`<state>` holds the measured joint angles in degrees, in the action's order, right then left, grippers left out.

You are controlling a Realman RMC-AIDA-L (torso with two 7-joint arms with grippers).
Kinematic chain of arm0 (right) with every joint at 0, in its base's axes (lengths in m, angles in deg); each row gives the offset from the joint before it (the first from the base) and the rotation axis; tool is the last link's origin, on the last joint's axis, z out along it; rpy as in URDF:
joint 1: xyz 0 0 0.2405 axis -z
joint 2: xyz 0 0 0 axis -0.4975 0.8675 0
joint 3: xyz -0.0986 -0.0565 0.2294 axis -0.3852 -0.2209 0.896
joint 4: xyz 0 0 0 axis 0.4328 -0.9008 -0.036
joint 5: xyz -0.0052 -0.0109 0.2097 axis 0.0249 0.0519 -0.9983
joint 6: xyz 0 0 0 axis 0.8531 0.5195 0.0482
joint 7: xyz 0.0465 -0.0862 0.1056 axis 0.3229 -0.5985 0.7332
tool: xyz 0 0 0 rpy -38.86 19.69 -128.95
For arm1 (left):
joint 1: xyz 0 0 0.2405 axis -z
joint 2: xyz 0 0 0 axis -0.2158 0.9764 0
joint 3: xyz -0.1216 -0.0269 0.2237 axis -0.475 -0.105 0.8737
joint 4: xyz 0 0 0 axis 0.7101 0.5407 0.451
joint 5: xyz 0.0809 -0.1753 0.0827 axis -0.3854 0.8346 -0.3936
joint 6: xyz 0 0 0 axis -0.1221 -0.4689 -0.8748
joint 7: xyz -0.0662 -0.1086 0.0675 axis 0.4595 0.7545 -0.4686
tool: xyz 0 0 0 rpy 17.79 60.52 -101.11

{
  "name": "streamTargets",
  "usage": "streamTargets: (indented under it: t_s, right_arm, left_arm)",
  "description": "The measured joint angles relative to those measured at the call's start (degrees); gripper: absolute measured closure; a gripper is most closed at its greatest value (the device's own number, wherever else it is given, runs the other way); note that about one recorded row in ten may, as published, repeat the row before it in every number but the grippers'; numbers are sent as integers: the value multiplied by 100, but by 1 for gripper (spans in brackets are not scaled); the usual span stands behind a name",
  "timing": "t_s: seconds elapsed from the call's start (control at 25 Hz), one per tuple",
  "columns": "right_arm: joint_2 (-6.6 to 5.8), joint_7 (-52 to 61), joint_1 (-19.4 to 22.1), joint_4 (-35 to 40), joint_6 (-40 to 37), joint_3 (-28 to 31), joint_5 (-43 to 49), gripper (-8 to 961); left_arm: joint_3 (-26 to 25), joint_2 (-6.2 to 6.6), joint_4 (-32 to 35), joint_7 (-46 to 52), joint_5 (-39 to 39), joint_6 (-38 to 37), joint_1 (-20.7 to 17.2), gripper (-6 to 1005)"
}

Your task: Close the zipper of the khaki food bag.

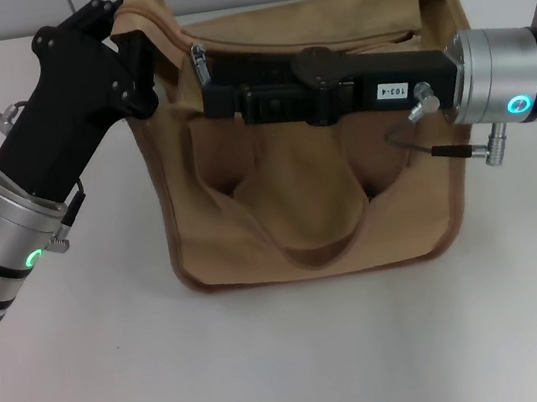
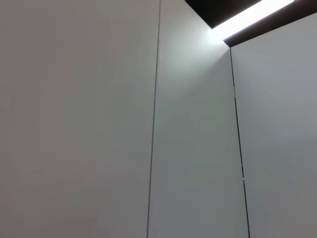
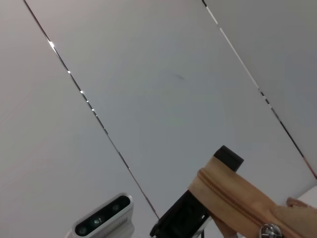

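The khaki food bag [image 1: 297, 187] stands on the white table, its looped handles [image 1: 328, 245] hanging down the front. My left gripper [image 1: 128, 30] is at the bag's top left corner, shut on the fabric end there. My right gripper [image 1: 198, 67] reaches in from the right, lying across the bag's top, with its tips near the left end at a small silver slider. In the right wrist view the zipper [image 3: 233, 198] runs along the khaki end. That end is pinched by the left gripper's black fingers [image 3: 181, 215], and the silver slider [image 3: 268, 230] is close by.
White table [image 1: 292, 359] lies in front of and beside the bag. A grey panelled wall [image 2: 99, 124] stands behind. The left arm's wrist camera [image 3: 104, 220] shows in the right wrist view. The left wrist view shows only wall and a ceiling light.
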<state>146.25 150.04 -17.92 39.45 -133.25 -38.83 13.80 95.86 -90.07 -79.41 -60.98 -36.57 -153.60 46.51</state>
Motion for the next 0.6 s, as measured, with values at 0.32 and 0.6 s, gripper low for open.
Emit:
streamTargets:
  t_s: [0.32, 0.6]
  right_arm:
    - [-1, -31, -65, -24, 163, -10, -6, 199]
    - [-2, -68, -204, -168, 21, -136, -6, 200]
  left_arm:
    - [39, 0, -59, -1, -18, -82, 63, 928]
    - [37, 0, -67, -7, -26, -135, 100, 924]
